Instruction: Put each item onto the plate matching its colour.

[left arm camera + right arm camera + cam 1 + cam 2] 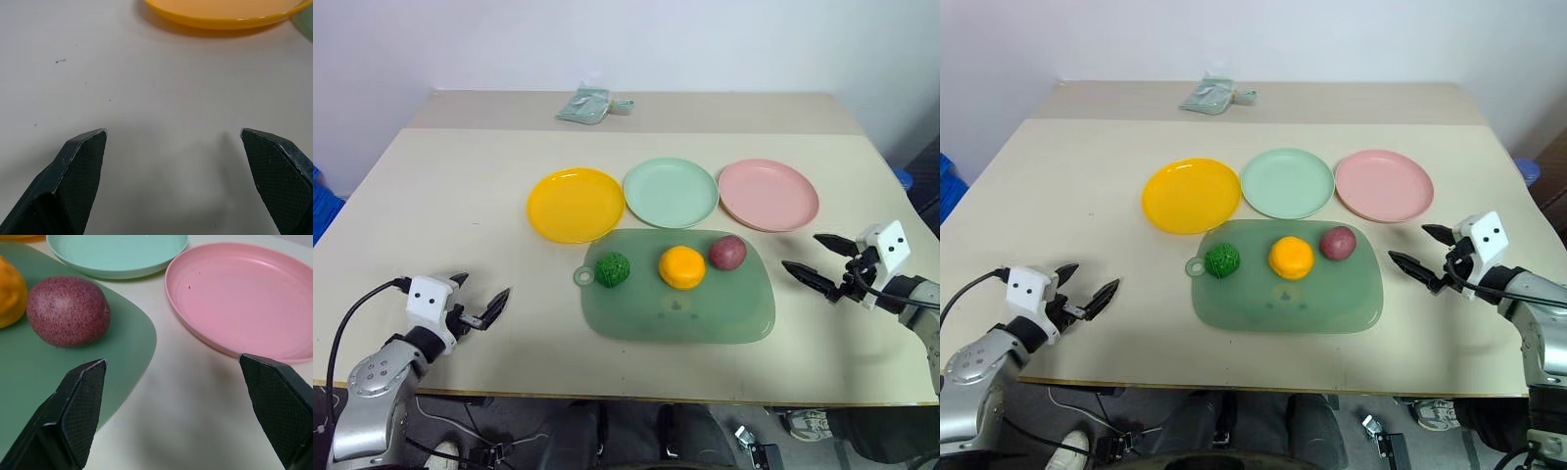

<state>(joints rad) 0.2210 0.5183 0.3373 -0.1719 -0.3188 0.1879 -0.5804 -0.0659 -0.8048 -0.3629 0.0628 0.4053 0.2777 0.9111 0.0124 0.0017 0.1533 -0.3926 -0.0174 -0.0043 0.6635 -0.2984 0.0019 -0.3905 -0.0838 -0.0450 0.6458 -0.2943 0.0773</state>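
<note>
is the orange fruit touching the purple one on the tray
Apart. The left eye view shows a strip of green tray between the orange fruit and the purple one.

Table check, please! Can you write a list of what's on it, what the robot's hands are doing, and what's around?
Surface: beige table, two tops pushed together, a few tiny specks.
Job's things: yellow plate, mint plate and pink plate in a row, all bare. Green bumpy ball, orange fruit and red-purple fruit sit in a row on the green tray.
Clutter: pale green packet at the far edge.
Grippers: left tool open, holding nothing; right tool open, holding nothing, beside the tray.
Cables: black cable on the left arm; more under the table.
Surroundings: white wall; something blue at the left.
</note>
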